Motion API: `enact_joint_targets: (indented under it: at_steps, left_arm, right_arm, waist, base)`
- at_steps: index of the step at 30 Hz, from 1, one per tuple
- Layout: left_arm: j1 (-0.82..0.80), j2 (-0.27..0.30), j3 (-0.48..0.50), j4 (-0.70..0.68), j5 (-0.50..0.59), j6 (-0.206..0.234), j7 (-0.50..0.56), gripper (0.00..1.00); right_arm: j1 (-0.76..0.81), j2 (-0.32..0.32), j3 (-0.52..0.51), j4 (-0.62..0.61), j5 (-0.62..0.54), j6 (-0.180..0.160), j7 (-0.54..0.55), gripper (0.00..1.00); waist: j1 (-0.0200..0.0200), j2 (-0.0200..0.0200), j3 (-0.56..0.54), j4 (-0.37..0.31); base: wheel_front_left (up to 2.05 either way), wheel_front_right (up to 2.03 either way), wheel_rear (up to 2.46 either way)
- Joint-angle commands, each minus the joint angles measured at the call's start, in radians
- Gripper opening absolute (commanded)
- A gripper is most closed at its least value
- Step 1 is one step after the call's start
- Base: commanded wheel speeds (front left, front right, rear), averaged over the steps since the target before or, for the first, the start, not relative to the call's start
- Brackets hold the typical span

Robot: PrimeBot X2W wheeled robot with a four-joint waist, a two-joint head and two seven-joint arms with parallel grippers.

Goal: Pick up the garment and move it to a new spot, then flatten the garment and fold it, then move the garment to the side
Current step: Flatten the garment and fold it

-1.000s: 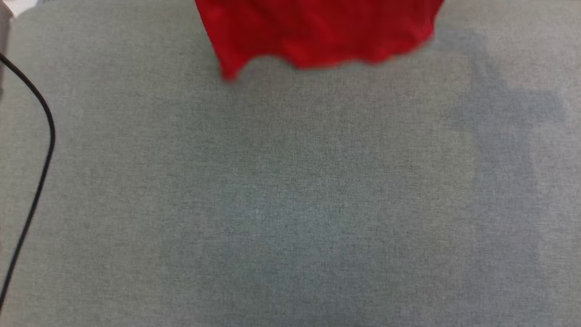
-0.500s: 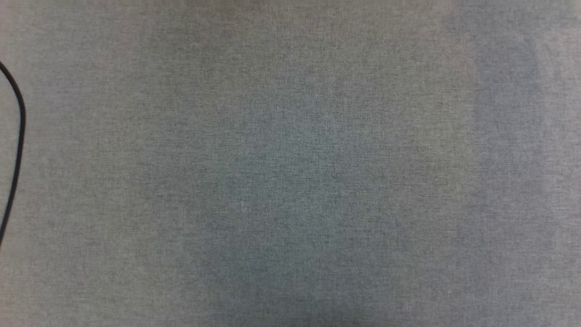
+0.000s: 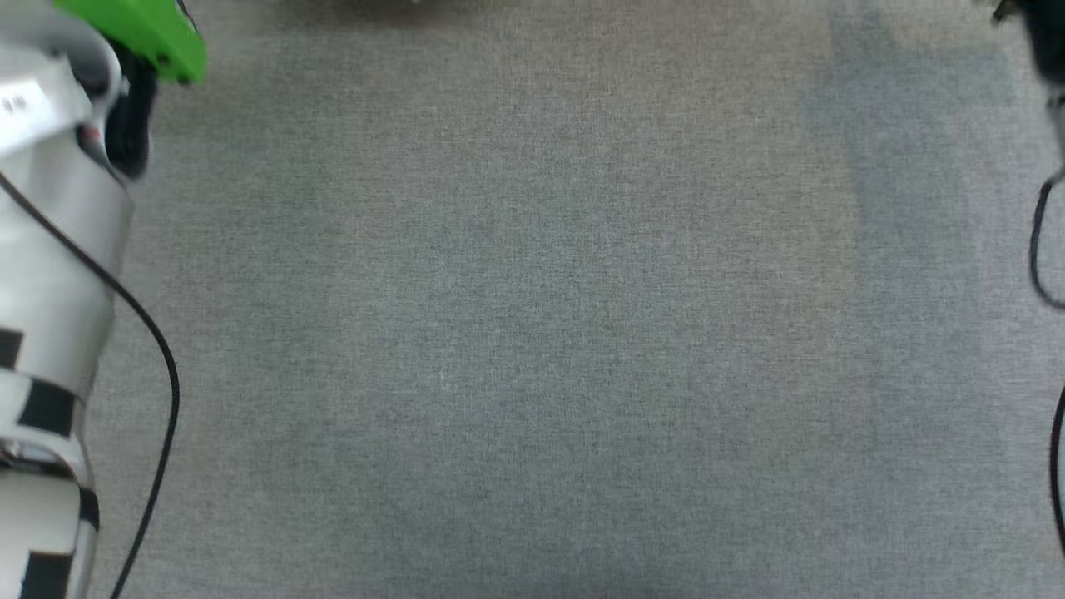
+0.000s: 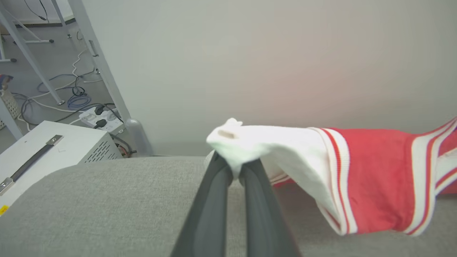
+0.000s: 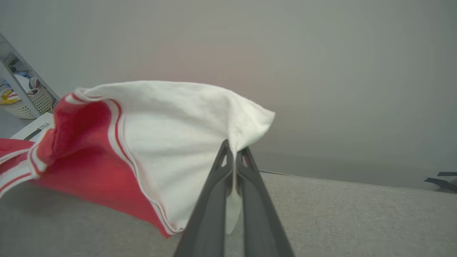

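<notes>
Garment (image 4: 375,178): red jersey, white sleeves, red-white striped trim. Stretched sideways, sleeve tips raised above grey cushion (image 4: 107,207), red body sagging toward cushion, contact unclear.

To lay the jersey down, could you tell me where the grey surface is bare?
The grey surface is bare across its middle, between the left forearm and the cable at right. Crowded where the left gripper and right gripper hold the garment.

I see garment (image 4: 375,171) red, white sleeves, red-white striped trim; surface (image 3: 532,333) plain grey weave; fingers (image 4: 209,207) dark grey; my left forearm (image 3: 50,274) pale with black bands, green cap (image 3: 141,33)
</notes>
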Motion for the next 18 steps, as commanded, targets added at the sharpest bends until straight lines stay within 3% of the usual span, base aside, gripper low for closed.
enact_joint_targets:
  at_steps: [1, 8, 18]
  left_arm:
    - [0.059, 0.009, 0.018, -0.025, -0.021, -0.002, -0.006, 0.00]
    - [0.347, -0.006, 0.162, -0.152, -0.016, -0.002, -0.007, 0.00]
    - [0.710, -0.032, 0.273, -0.308, 0.086, 0.007, -0.007, 0.00]
  right_arm:
    - [0.059, -0.011, 0.010, -0.021, 0.034, -0.001, -0.014, 0.00]
    - [0.350, -0.071, 0.033, -0.129, 0.154, -0.001, -0.067, 0.00]
    - [0.708, -0.131, -0.026, -0.256, 0.200, -0.001, -0.076, 0.00]
  waist:
    - [-0.0001, 0.0000, -0.025, 0.006]
    - [-0.0001, 0.0000, -0.105, 0.026]
    - [-0.0001, 0.0000, -0.247, 0.049]
  base:
    - [0.00, 0.00, 0.00]
    - [0.00, 0.00, 0.00]
    - [0.00, 0.00, 0.00]
